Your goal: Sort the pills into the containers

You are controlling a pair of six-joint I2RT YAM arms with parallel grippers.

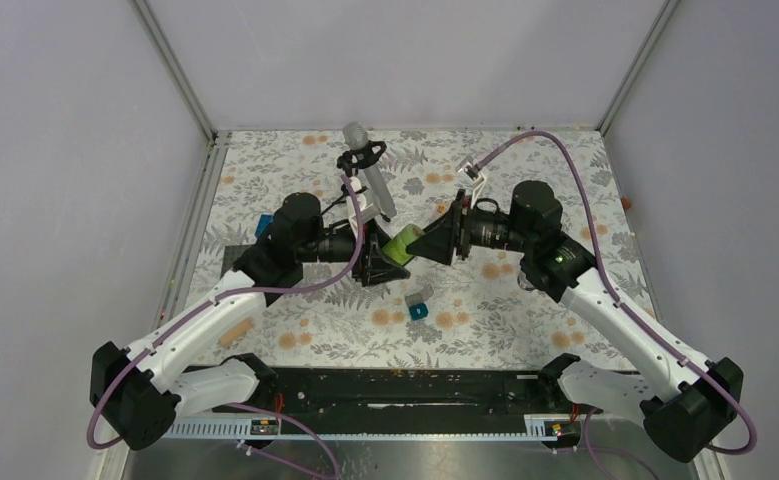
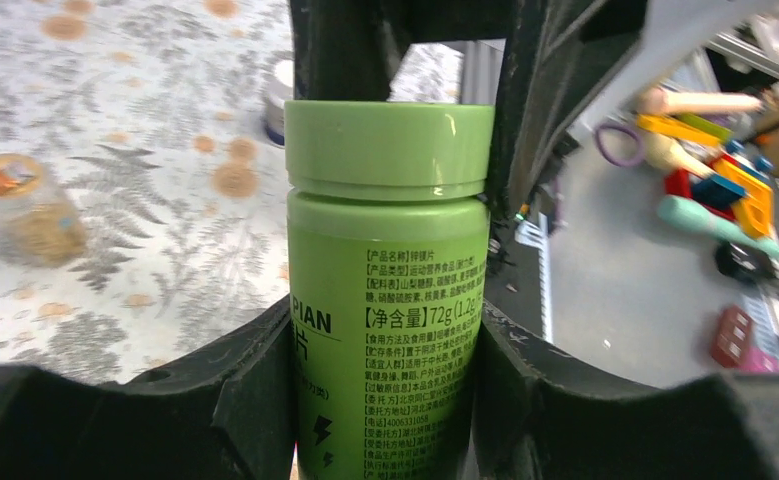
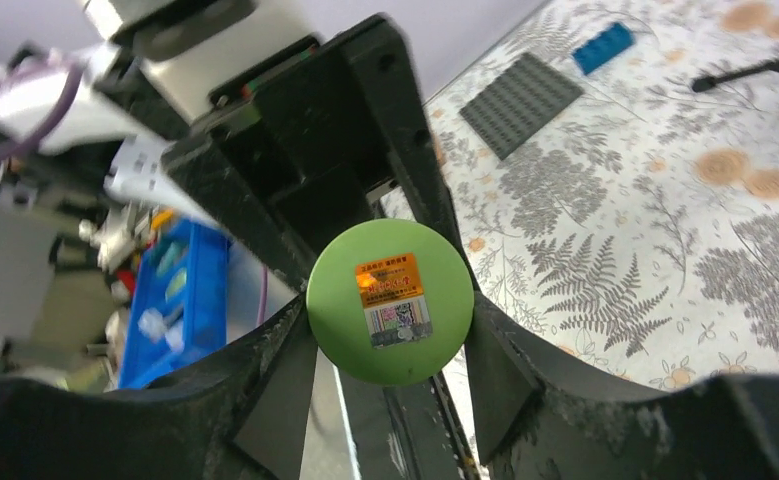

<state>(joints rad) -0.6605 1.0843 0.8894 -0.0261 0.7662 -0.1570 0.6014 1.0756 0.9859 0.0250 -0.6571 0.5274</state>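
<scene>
Left gripper (image 1: pixel 385 258), half-spread, clamps the body of the green bottle (image 1: pixel 402 243), held above mid-table (image 1: pixel 525 330). Bottle's long axis runs from 8 to 2 o'clock in the top view, lid (image 3: pixel 390 300) at the 2 o'clock end. Right gripper (image 3: pixel 390 335), nearer the lid, pinches its rim on both sides.

The green pill bottle (image 1: pixel 402 242), its lid (image 3: pixel 390 300) on, hangs sideways in mid-air, clamped at body and lid.

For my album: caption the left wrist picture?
Left pincer holds a green bottle; right pincer grips its lid.
</scene>
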